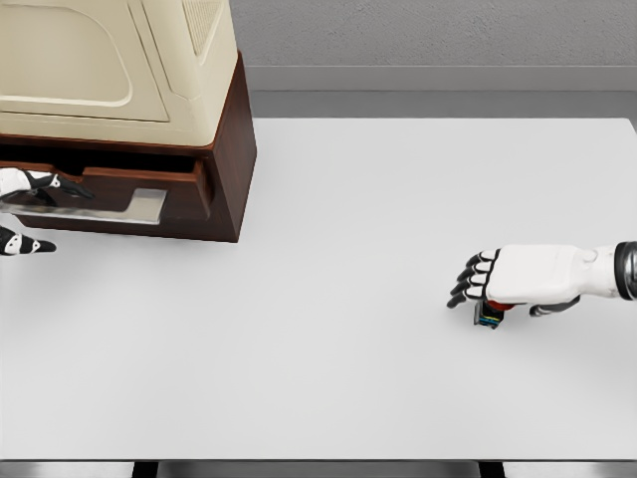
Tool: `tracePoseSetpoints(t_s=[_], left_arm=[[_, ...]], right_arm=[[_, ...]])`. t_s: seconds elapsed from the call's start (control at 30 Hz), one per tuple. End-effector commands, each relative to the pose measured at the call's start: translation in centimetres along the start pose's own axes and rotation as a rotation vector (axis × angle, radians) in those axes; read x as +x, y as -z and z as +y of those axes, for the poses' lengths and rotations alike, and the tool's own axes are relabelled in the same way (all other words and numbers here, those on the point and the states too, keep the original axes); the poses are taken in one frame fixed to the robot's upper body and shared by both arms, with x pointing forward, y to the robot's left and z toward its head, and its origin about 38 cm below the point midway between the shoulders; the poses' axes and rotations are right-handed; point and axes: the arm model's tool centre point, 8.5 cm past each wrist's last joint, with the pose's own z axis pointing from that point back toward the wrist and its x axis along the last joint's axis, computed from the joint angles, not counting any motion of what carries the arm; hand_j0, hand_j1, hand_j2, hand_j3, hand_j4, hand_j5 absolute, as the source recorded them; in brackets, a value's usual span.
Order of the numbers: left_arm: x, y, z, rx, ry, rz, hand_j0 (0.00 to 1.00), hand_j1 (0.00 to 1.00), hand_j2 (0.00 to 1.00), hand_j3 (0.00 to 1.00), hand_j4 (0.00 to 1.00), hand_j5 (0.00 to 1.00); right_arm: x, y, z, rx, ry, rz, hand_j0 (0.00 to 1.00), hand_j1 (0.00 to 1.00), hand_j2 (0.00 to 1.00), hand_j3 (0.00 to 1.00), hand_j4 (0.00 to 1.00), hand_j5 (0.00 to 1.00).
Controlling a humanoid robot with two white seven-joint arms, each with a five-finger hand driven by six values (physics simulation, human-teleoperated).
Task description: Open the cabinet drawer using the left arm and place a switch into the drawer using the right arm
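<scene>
A dark wooden cabinet (227, 159) stands at the table's far left under a cream appliance. Its drawer (179, 189) is pulled out a little, with a dark gap above its front and a silver handle (139, 207) across it. My left hand (25, 199) enters at the left edge and lies at the handle's left end, mostly cut off by the frame. The switch (489, 316), a small dark block with coloured marks, lies on the white table at the right. My right hand (498, 284) is palm-down at it, fingers curled down around it, the thumb trailing behind.
The cream appliance (119, 70) sits on the cabinet top. The white table (328, 249) stretches between the cabinet and my right hand. A grey wall runs along the far edge.
</scene>
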Motion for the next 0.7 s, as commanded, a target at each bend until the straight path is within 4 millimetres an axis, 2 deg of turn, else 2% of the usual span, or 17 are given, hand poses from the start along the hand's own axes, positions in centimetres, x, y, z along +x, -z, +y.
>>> tracePoseSetpoints(t_s=[0.0, 0.67], left_arm=[[0.9, 0.3, -0.7, -0.033, -0.03, -0.054, 0.78, 0.78, 0.78, 0.78, 0.78, 0.78], [3.0, 0.6, -1.5, -0.12, -0.058, -0.157, 0.78, 0.78, 0.78, 0.78, 0.78, 0.78]], right_arm=[[0.0, 0.0, 0.1, 0.003, 0.0, 0.004, 0.92, 0.92, 0.92, 0.92, 0.92, 0.92], [0.0, 0.0, 0.1, 0.002, -0.001, 0.003, 0.93, 0.93, 0.93, 0.93, 0.93, 0.93]])
